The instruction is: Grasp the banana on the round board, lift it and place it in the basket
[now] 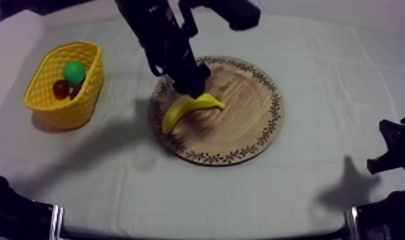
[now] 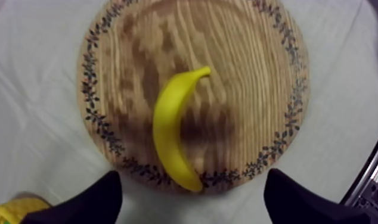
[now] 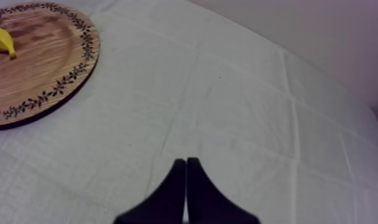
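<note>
Yellow banana [image 1: 191, 107] lies flat on the wooden board [image 1: 243, 121], in the board's 9 o'clock half, close to the patterned rim. Not yet lifted. Its long axis in the top view runs roughly 8 o'clock to 2 o'clock, bowed.

Left gripper [image 1: 191, 86] hangs right over the banana's middle, with the arm coming in from 11 o'clock. In the left wrist view its fingers [image 2: 93, 199] are spread wide, with the banana on the board beyond the gap. The line between the fingers crosses the fruit's long axis nearly square. Judgement: well set for a pinch across the narrow width, with a straight descent needed first.

Right gripper [image 3: 185, 179] has its fingers pressed together over bare cloth [image 1: 179, 191], with the board off at 10 o'clock from it and well apart. The left arm is plainly the nearer.

Yellow basket [image 1: 66, 83] stands at 9 o'clock of the board, with a strip of bare cloth between them. It already holds a green fruit [image 1: 74, 71] and a small red fruit [image 1: 61, 89].

Judgement: the carry path toward 9 o'clock is unobstructed, but the lift must clear the basket's near wall.
</note>
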{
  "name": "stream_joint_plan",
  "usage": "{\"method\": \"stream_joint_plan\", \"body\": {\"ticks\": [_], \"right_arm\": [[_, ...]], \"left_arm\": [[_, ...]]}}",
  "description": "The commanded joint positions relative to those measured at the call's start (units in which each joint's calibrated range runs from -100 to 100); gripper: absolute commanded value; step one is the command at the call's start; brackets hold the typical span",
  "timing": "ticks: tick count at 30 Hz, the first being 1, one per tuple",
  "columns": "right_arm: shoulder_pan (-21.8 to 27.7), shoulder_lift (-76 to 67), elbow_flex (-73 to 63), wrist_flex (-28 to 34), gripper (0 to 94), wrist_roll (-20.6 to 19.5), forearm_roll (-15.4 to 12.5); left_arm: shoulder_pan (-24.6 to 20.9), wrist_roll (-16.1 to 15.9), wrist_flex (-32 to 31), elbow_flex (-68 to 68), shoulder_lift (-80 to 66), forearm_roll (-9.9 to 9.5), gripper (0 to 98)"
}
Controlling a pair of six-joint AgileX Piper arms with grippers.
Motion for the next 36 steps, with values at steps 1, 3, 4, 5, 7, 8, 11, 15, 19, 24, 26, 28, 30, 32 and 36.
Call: {"method": "stream_joint_plan", "body": {"ticks": [1,3,4,5,7,8,11,15,19,24,26,28,30,32,36], "right_arm": [[0.0,0.0,0.0,0.0,0.3,0.0,0.0],[0.0,0.0,0.0,0.0,0.3,0.0,0.0],[0.0,0.0,0.0,0.0,0.3,0.0,0.0],[0.0,0.0,0.0,0.0,0.3,0.0,0.0],[0.0,0.0,0.0,0.0,0.3,0.0,0.0],[0.0,0.0,0.0,0.0,0.3,0.0,0.0],[0.0,0.0,0.0,0.0,0.3,0.0,0.0],[0.0,0.0,0.0,0.0,0.3,0.0,0.0],[0.0,0.0,0.0,0.0,0.3,0.0,0.0],[0.0,0.0,0.0,0.0,0.3,0.0,0.0],[0.0,0.0,0.0,0.0,0.3,0.0,0.0],[0.0,0.0,0.0,0.0,0.3,0.0,0.0],[0.0,0.0,0.0,0.0,0.3,0.0,0.0],[0.0,0.0,0.0,0.0,0.3,0.0,0.0],[0.0,0.0,0.0,0.0,0.3,0.0,0.0]], "left_arm": [[0.0,-0.1,-0.3,0.1,3.2,0.16,89.4],[0.0,-0.2,-0.7,0.1,5.5,0.31,89.7],[0.0,-0.2,-0.9,0.1,6.6,0.41,89.8],[-0.1,-0.2,-1.2,0.2,7.7,0.56,89.8],[-0.3,-0.2,-1.6,0.2,9.9,0.97,89.9],[-0.5,-0.2,-1.7,0.1,10.9,1.18,90.0],[-1.0,-0.4,-1.9,-0.6,14.1,1.70,89.9],[-1.6,-0.8,-1.8,-2.7,18.2,2.11,89.4],[-2.3,-1.2,-1.0,-5.4,21.8,2.31,88.6],[-2.8,-1.8,0.3,-9.2,25.6,2.54,86.4],[-3.0,-2.0,0.5,-10.4,26.7,2.57,84.8],[-3.1,-2.1,0.6,-11.2,27.5,2.53,81.5],[-3.3,-2.0,0.7,-11.6,28.0,2.47,76.5],[-3.4,-1.7,0.6,-11.8,28.4,2.41,70.3],[-3.6,-0.7,0.4,-12.0,29.0,2.18,55.3]]}}
